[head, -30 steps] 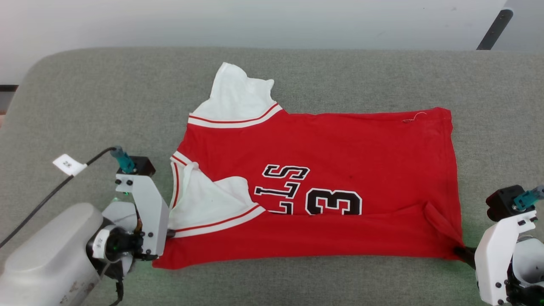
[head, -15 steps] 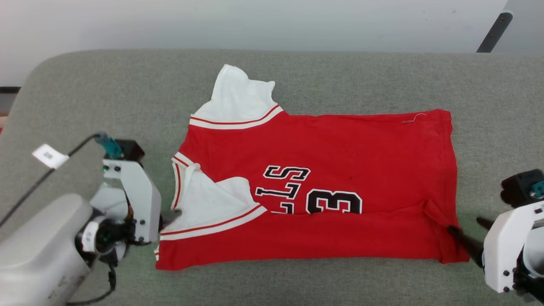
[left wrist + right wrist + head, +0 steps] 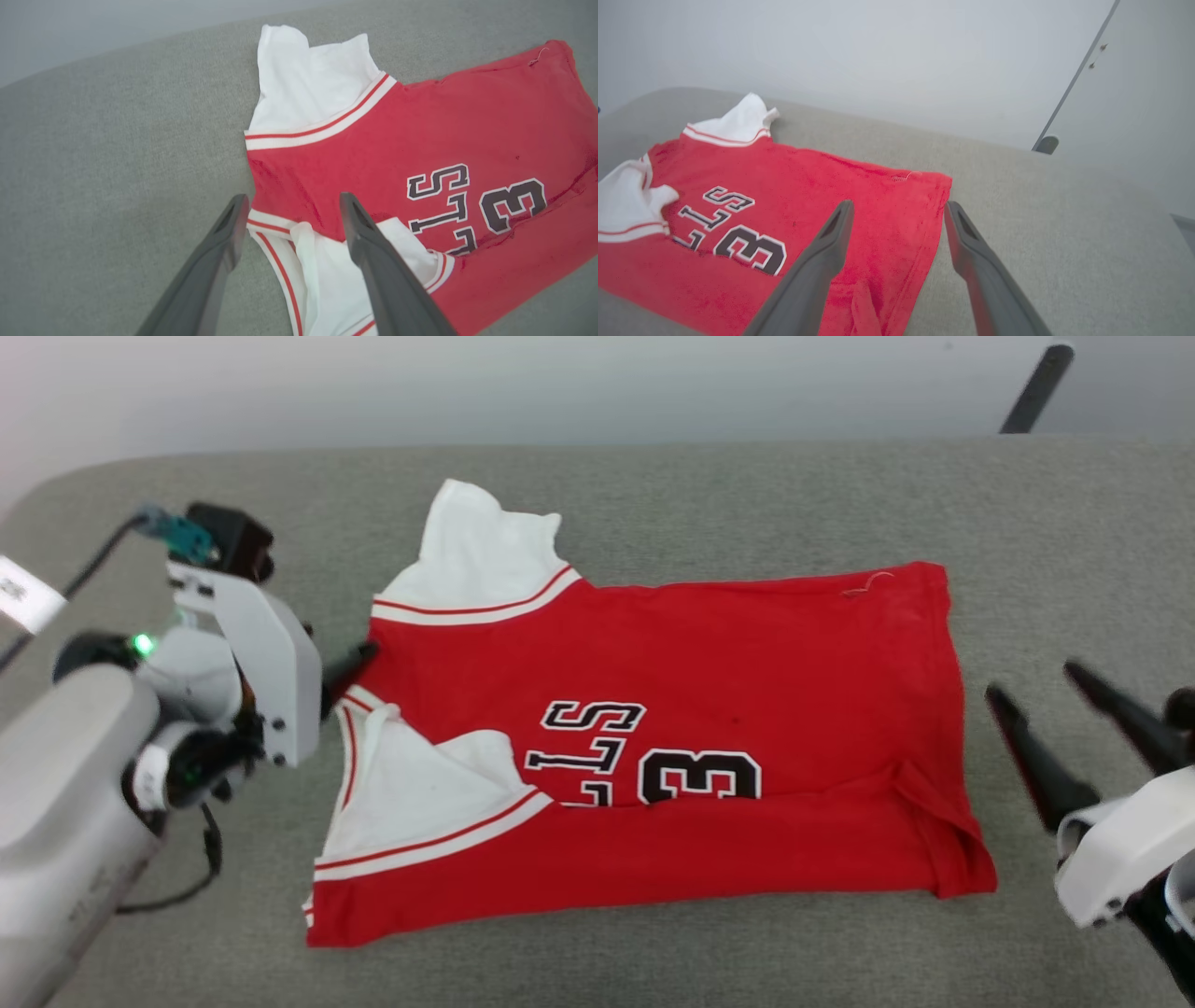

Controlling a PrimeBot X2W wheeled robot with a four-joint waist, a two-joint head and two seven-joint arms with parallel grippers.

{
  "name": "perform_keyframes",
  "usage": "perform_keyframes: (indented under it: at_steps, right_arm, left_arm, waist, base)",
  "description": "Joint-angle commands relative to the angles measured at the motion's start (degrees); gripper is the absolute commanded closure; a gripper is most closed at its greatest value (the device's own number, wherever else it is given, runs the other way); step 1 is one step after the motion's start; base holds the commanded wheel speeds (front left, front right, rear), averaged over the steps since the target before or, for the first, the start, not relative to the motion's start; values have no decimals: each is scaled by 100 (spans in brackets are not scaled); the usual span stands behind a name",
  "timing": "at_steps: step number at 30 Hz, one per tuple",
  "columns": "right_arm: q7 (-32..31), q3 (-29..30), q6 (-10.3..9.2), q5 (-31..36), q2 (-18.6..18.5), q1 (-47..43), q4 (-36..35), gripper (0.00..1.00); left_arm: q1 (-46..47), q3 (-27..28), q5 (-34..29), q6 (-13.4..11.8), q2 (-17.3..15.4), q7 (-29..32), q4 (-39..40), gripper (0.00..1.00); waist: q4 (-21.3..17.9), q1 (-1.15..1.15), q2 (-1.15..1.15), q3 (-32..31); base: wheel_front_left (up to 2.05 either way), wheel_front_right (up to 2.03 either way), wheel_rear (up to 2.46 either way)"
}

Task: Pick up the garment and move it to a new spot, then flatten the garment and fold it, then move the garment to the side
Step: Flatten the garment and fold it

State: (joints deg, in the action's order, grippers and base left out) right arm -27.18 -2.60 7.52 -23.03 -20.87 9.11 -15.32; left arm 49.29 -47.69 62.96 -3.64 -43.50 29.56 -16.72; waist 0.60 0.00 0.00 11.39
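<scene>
The red jersey (image 3: 747, 653) lies half-folded on the grey desk (image 3: 653, 495) between my open, empty left pincer (image 3: 294, 199) and right pincer (image 3: 1034, 681), where pinching only one layer could drag the fold crooked.

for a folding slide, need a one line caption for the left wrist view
Open left gripper poised over the neckline of a partly folded red jersey on a grey cushion.
</scene>
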Motion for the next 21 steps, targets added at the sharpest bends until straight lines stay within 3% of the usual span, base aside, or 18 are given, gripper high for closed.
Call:
perform_keyframes:
  at_steps: [1,10,21]
  right_arm:
    - [382,43,-6,130,81,148,-15,0]
    - [1948,79,-6,643,427,360,-44,0]
    - [2598,43,-6,868,739,502,-162,0]
  left_arm:
    - [139,43,-101,61,9,-114,-112,0]
    - [837,66,-487,401,126,-444,-784,0]
    - [1883,68,-810,804,188,-455,-1670,0]
  waist:
    - [-153,0,0,73]
    - [-607,0,0,465]
    - [-1115,0,0,1338]
  base:
    - [0,0,0]
    - [0,0,0]
    - [0,0,0]
